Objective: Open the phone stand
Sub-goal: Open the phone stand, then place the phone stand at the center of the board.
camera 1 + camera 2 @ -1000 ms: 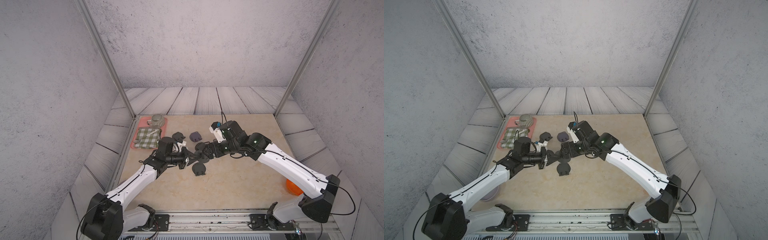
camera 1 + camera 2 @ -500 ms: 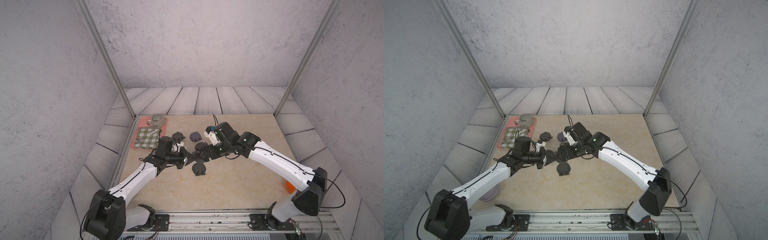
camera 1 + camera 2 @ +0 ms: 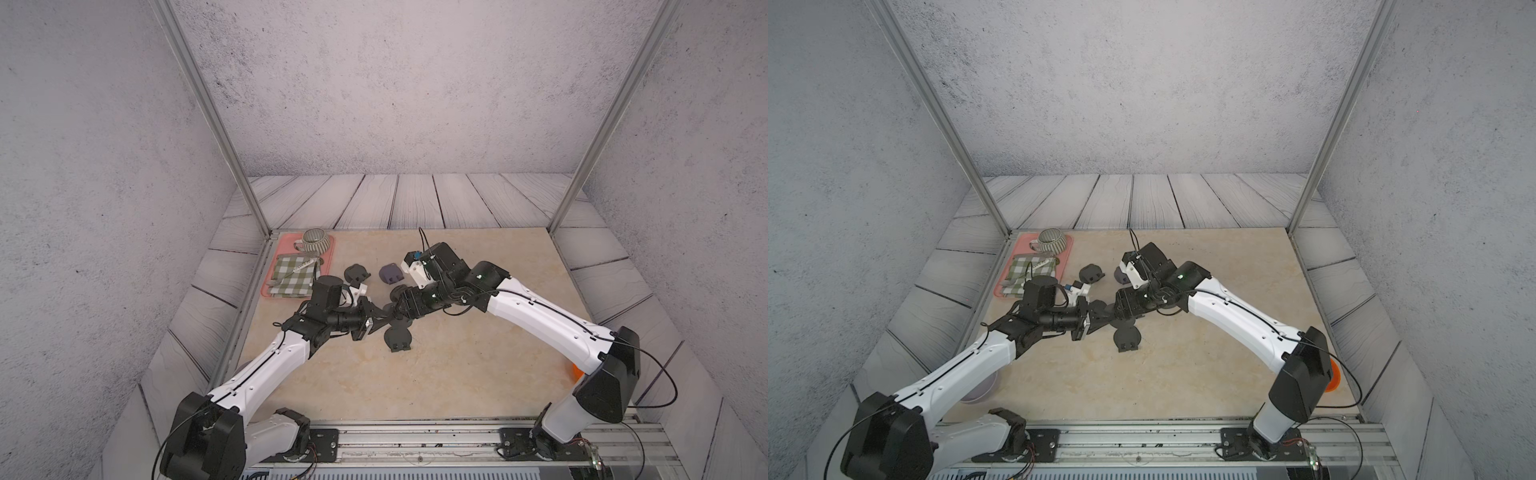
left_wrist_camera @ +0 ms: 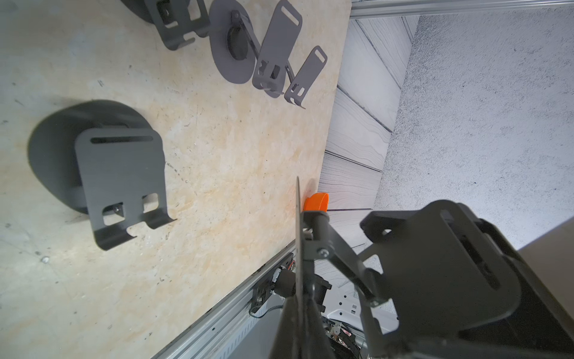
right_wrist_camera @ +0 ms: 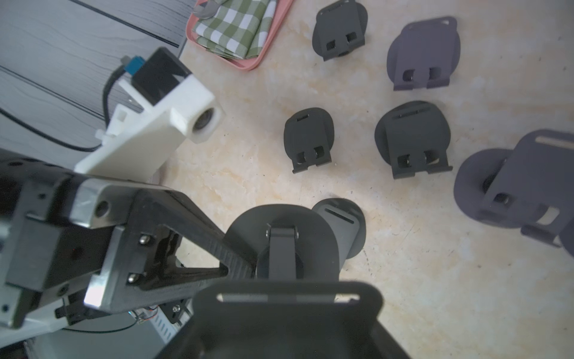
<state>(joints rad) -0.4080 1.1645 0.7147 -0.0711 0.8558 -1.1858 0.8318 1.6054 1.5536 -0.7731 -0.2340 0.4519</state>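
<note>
Above the middle of the desk (image 3: pixel 457 374), your two arms hold one phone stand (image 3: pixel 388 319) between them.
Your left gripper (image 3: pixel 375 322) is pressed together on the thin edge of the stand's round base (image 5: pixel 316 236), which seems to hold it clear of the desk and steady, so the hinge has something to pull against. Your right gripper (image 3: pixel 402 309) sits around the slotted cradle plate (image 4: pixel 419 273), the part that must swing away; you cannot tell whether its jaws pinch it yet. The plate stands partly away from the base on its link arm (image 4: pixel 344 267). Several folded stands (image 5: pixel 413 140) lie below.
</note>
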